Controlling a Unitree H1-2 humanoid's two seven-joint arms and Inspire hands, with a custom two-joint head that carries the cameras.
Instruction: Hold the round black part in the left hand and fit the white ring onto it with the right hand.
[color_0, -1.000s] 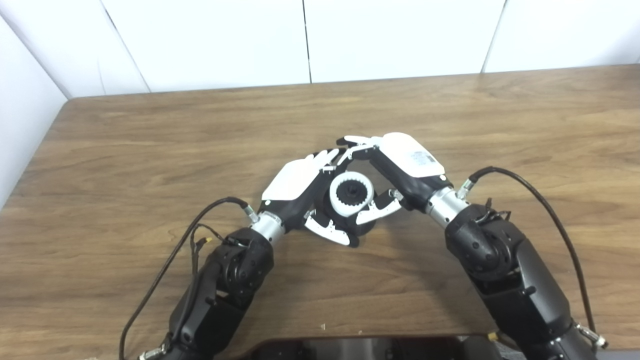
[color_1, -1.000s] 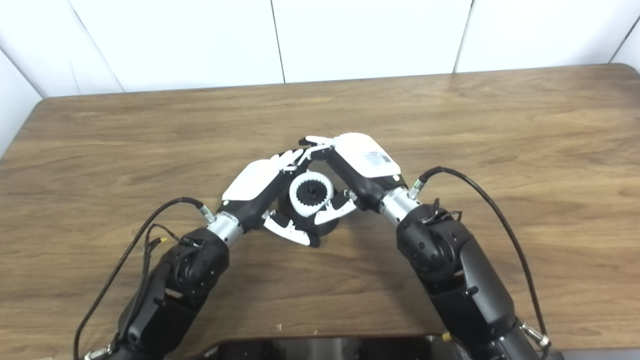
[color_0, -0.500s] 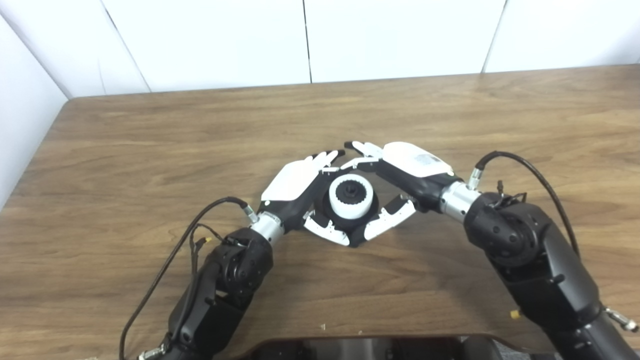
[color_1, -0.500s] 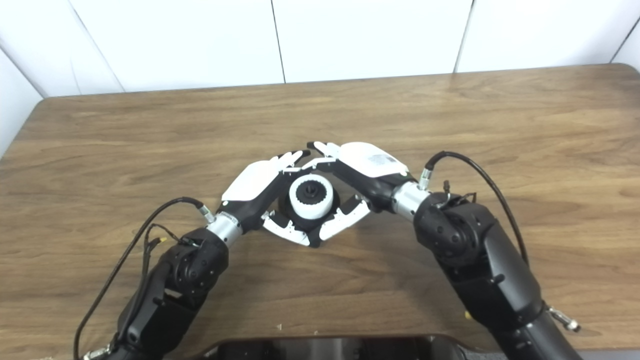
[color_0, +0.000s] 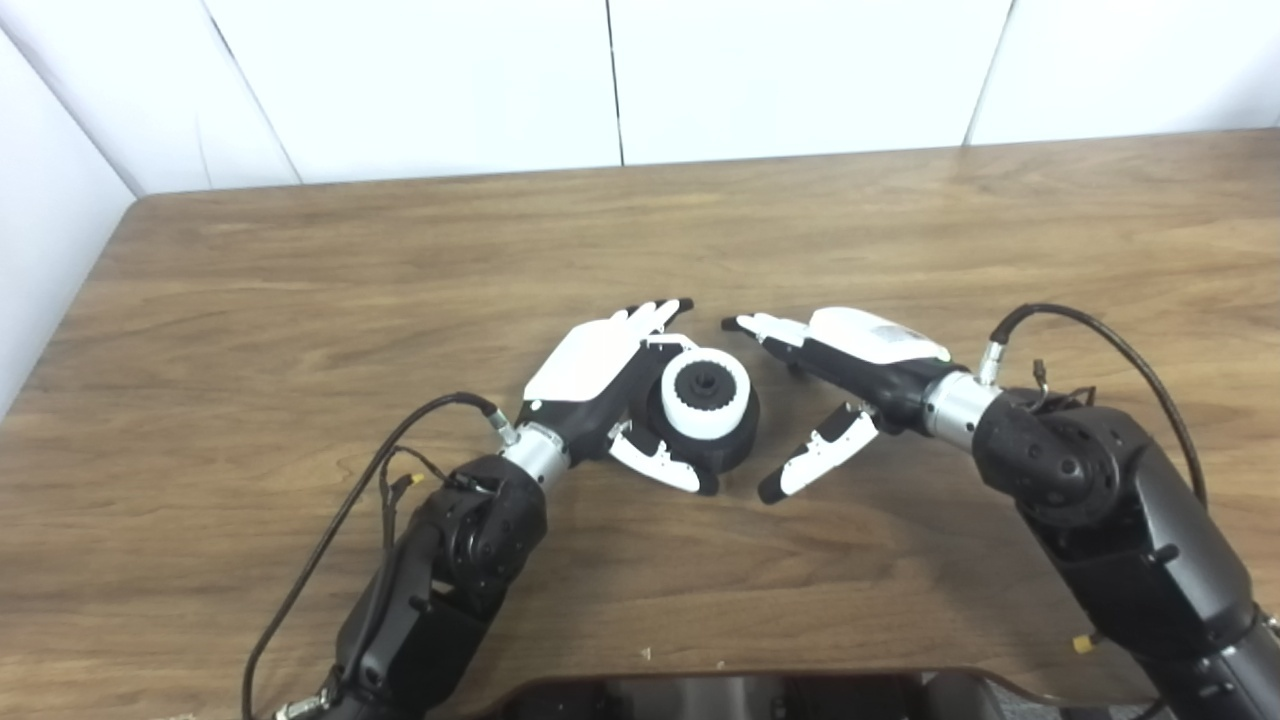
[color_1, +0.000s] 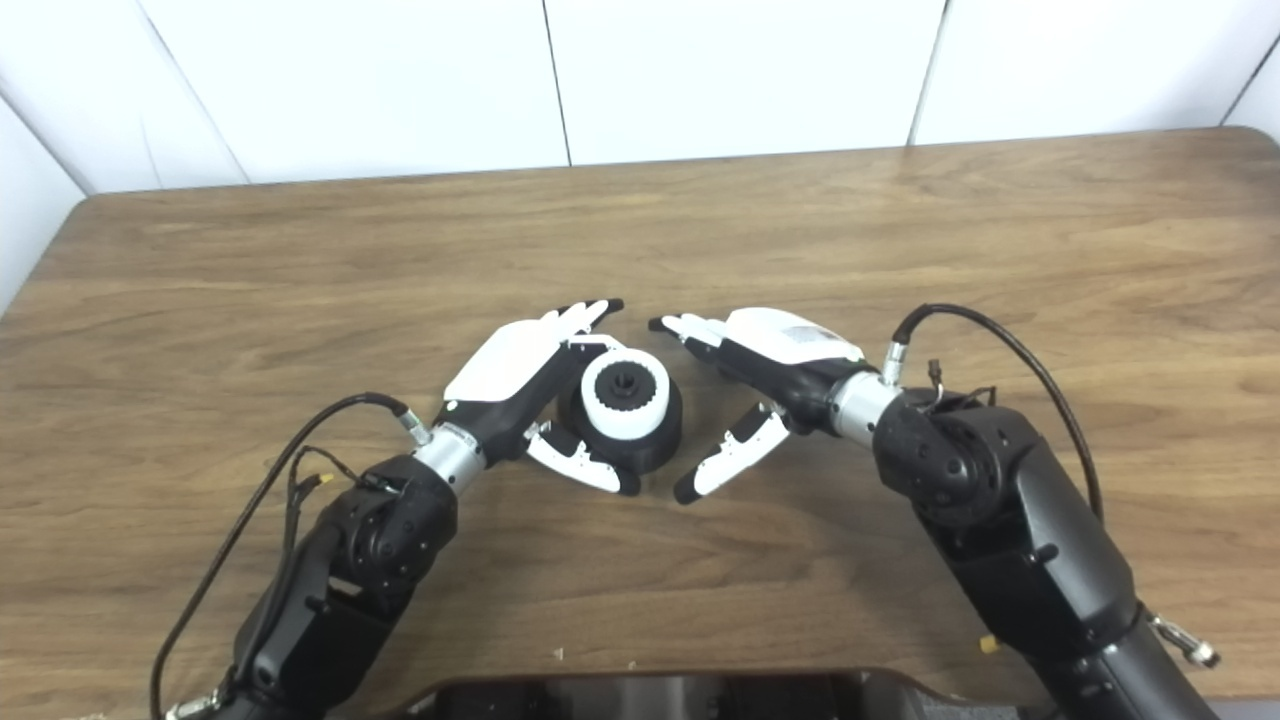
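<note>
The round black part (color_0: 735, 435) rests on the wooden table near the middle, with the white ring (color_0: 705, 392) seated on top of it around a black hub. My left hand (color_0: 600, 380) wraps the part from the left, fingers behind it and thumb in front, holding it. My right hand (color_0: 835, 385) hovers open just right of the part, fingers spread, thumb low, touching nothing.
The brown wooden table (color_0: 300, 300) spreads wide on all sides, bounded by white walls at the back and left. A dark piece of the robot's body (color_0: 740, 695) shows at the bottom edge. Cables loop from both wrists.
My right hand let go of the white ring, which stayed on the black part, then drew back to the right and opened. The left hand stayed put.
</note>
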